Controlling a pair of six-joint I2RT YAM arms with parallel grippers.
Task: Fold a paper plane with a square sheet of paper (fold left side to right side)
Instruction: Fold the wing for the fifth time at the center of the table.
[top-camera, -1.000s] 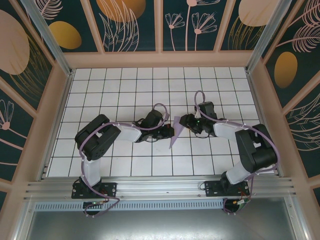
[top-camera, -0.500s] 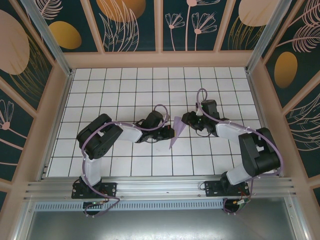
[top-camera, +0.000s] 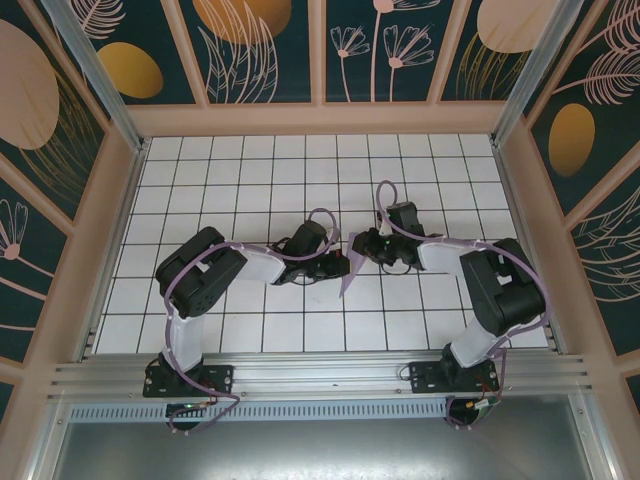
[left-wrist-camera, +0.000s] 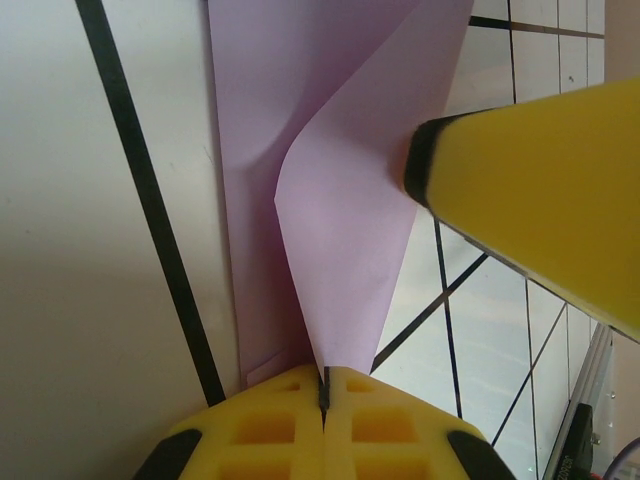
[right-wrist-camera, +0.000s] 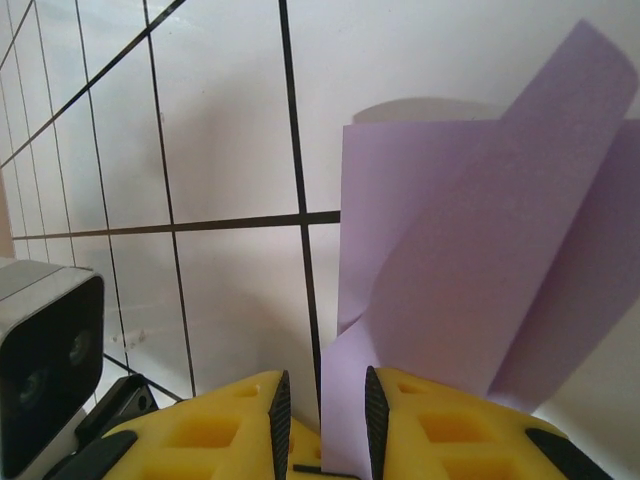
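The lavender square sheet of paper (top-camera: 349, 270), folded into a slim pointed paper-plane shape, lies on the tiles at the middle of the table. My left gripper (top-camera: 338, 266) is shut on its left edge; in the left wrist view the paper (left-wrist-camera: 340, 200) extends from the closed left gripper (left-wrist-camera: 324, 388). My right gripper (top-camera: 364, 246) reaches in from the right. In the right wrist view its jaws stand a little apart around the paper's (right-wrist-camera: 450, 260) lower edge, which lies against the right pad of that gripper (right-wrist-camera: 327, 420).
White tiled table (top-camera: 240, 170) with black grid lines, walled by pink frames at the back and sides. The right gripper's yellow finger (left-wrist-camera: 540, 200) crosses the left wrist view. The left arm's wrist camera (right-wrist-camera: 40, 350) sits at the lower left of the right wrist view.
My right gripper has moved left onto the paper's edge and its jaws have narrowed around it. The left gripper has kept its hold and place.
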